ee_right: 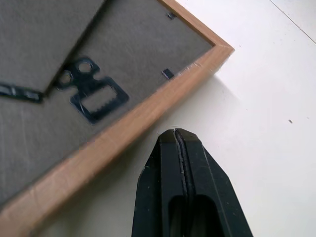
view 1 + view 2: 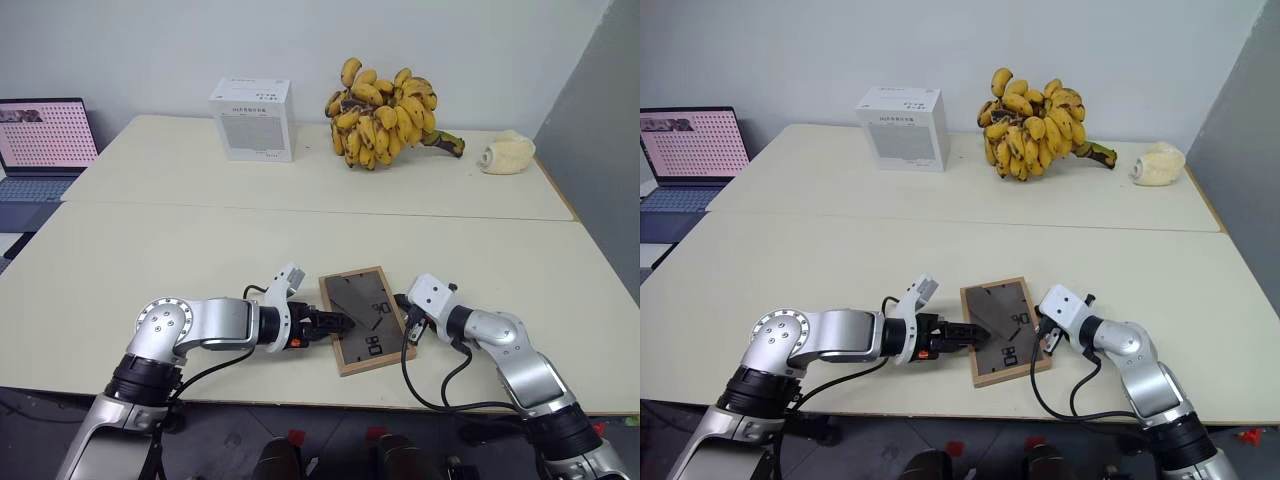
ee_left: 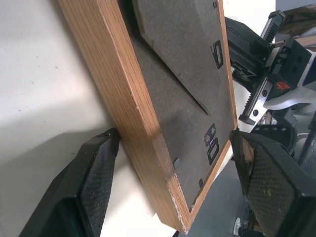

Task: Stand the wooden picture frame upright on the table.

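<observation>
Cream surface point(image 2: 150, 260) near its front edge carries the wooden picture frame point(image 2: 363, 318), lying back-up. Left gripper point(image 2: 335, 322) has its jaws spread wide across the frame's left rim, one finger point(image 3: 94, 182) low beside the wood. Right gripper point(image 1: 177, 136), jaws closed, sits just beside the frame's right edge.

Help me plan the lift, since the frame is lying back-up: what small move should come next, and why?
Probably close the left end effector on the wooden picture frame. Its fingers stand open on either side of the frame's near corner, one low against the wood edge, while the frame lies flat on the table. The right end effector, shut, sits beside the opposite edge as a brace.
</observation>
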Robot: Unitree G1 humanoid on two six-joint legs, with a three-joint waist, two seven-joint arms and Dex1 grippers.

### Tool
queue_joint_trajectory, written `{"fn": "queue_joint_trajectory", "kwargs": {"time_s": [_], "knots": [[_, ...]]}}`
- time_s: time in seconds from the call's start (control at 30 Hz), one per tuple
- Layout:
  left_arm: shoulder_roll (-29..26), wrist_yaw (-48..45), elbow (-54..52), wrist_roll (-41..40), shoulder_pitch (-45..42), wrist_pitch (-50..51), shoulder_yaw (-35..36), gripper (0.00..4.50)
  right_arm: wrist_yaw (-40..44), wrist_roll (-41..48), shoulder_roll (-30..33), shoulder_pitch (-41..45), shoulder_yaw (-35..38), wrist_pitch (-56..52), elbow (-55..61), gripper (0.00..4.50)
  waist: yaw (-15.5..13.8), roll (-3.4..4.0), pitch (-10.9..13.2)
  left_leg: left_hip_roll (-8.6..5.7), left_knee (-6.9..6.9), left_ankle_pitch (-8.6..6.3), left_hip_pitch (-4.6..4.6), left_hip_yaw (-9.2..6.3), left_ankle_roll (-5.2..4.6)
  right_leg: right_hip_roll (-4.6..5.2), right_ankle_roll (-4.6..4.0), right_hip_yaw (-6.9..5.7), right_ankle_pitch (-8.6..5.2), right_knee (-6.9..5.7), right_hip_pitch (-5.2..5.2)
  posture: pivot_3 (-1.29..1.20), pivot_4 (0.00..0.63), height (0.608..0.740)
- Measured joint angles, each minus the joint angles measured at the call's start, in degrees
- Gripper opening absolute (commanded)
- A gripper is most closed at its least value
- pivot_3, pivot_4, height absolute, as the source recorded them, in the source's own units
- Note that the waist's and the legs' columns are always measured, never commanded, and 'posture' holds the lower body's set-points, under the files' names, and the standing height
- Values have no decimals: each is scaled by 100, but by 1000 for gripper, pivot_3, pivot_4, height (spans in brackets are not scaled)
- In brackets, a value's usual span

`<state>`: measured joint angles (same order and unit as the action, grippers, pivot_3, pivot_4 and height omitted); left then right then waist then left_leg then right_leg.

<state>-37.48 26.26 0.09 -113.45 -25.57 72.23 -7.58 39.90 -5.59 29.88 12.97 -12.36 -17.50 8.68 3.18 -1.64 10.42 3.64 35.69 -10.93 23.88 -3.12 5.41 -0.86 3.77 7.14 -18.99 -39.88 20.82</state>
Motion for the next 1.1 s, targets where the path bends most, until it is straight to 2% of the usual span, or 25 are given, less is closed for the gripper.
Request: {"fn": "queue_joint_trajectory", "kwargs": {"time_s": [0.1,0.23,0.43,0.57,0.87,1.1], "knots": [[-336,-25,-66,0,-20,67,-76,3782,161,22,331,-96,61,90,62,0,0,3,-3,0,-2,0,-7,0,0,0,-2,1,-4,1,-4,0,150,740],[-321,-5,-146,49,-22,-34,-195,3782,256,25,504,-212,86,119,137,0,-5,1,-12,0,-1,0,-10,0,0,1,-1,0,-5,9,-13,0,150,740],[-226,59,-253,91,160,-267,-221,3782,260,41,499,-345,82,-98,294,0,-17,2,-46,-1,-37,-2,-57,-1,1,7,9,-2,1,88,-62,0,150,740],[-165,82,-278,132,227,-342,-218,3782,260,35,394,-359,-21,-400,461,0,-31,-24,-70,-6,-69,-2,-100,14,3,16,-32,6,-24,96,-77,0,150,740],[48,105,-235,291,121,-370,-238,3782,138,246,-141,-322,-247,-1467,1185,0,-102,-18,-72,-7,-71,-1,-97,17,4,17,-33,9,-25,96,-69,0,150,740],[165,100,-173,396,51,-333,-227,3782,-44,265,-299,-265,-241,-1784,1287,0,-144,-18,-71,-8,-73,-1,-96,18,5,18,-36,10,-27,99,-66,0,150,740]]}}
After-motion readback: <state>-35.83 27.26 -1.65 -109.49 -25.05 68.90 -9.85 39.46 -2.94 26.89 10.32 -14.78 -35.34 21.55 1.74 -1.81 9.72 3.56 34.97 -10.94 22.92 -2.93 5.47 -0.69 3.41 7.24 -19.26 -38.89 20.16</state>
